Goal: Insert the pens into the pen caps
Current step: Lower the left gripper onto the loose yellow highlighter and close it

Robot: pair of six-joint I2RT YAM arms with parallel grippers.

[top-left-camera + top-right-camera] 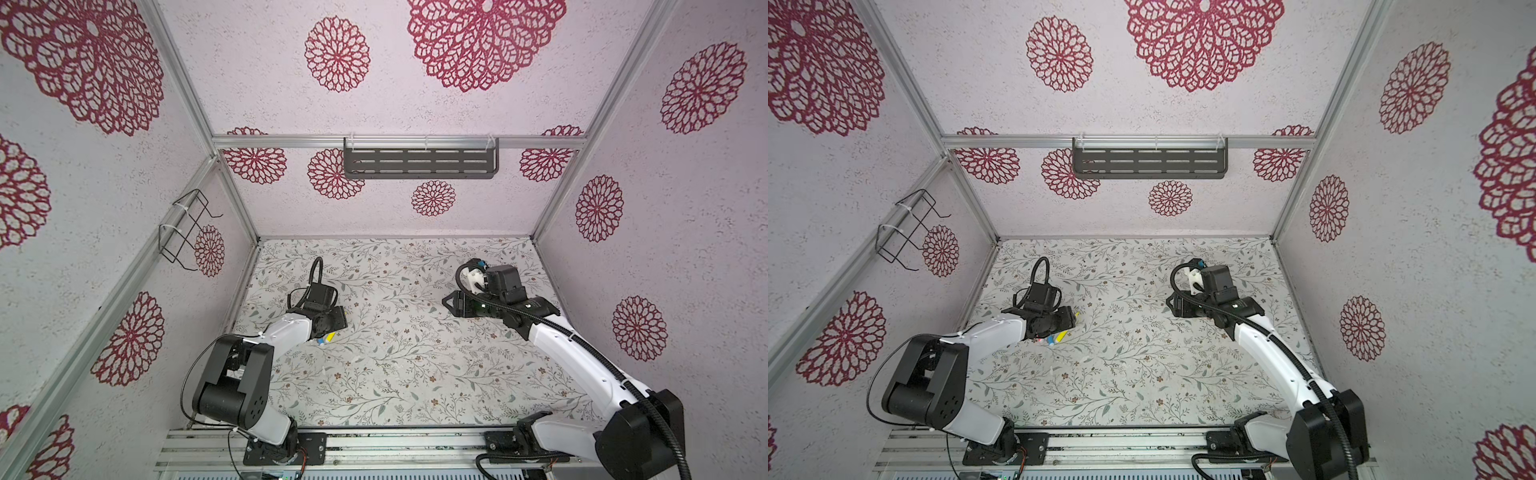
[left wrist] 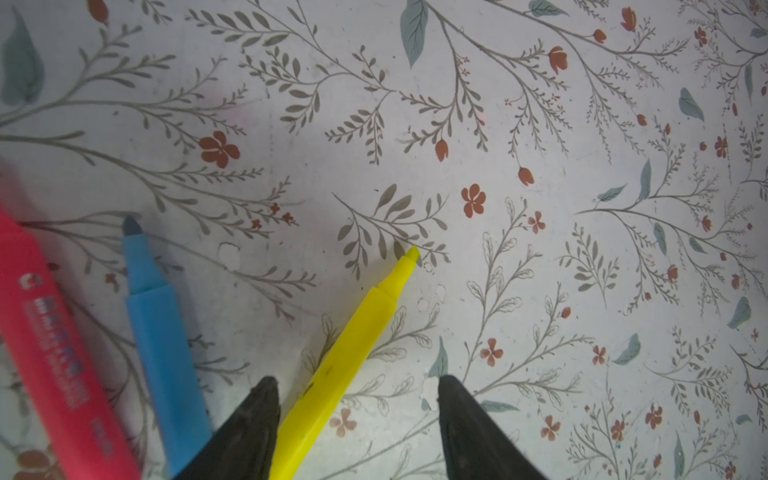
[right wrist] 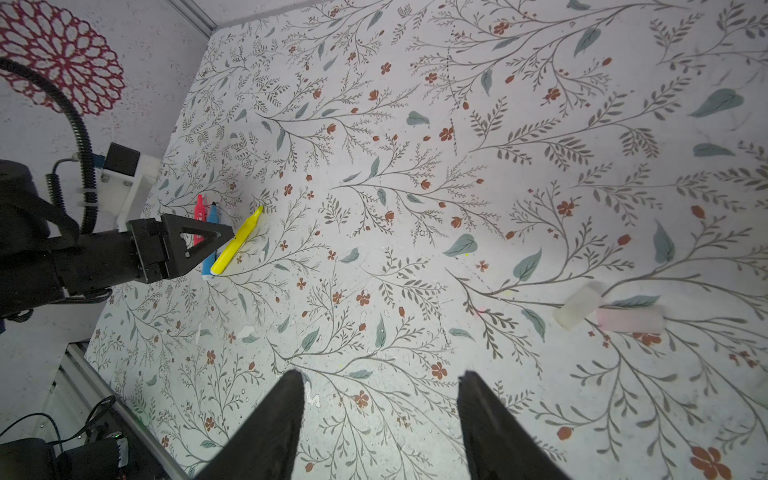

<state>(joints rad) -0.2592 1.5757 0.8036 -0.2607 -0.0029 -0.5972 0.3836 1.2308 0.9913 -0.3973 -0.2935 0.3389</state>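
Observation:
Three pens lie side by side at the left of the table: a pink-red pen [image 2: 50, 345], a blue pen [image 2: 162, 345] and a yellow pen [image 2: 353, 332], all uncapped. My left gripper [image 2: 357, 379] is open and low over the yellow pen. The pen's barrel runs between the fingers, close against one of them. In a top view the yellow pen [image 1: 1061, 336] pokes out from under the left gripper [image 1: 1071, 320]. My right gripper [image 3: 382, 372] is open and empty above bare table. Two pen caps show in the right wrist view, one whitish [image 3: 579, 305] and one pinkish [image 3: 629, 320], touching each other.
The floral table cover [image 1: 415, 374] has small white chips. A dark slotted shelf [image 1: 419, 162] hangs on the back wall and a wire rack [image 1: 187, 228] on the left wall. The left wall stands close behind the pens.

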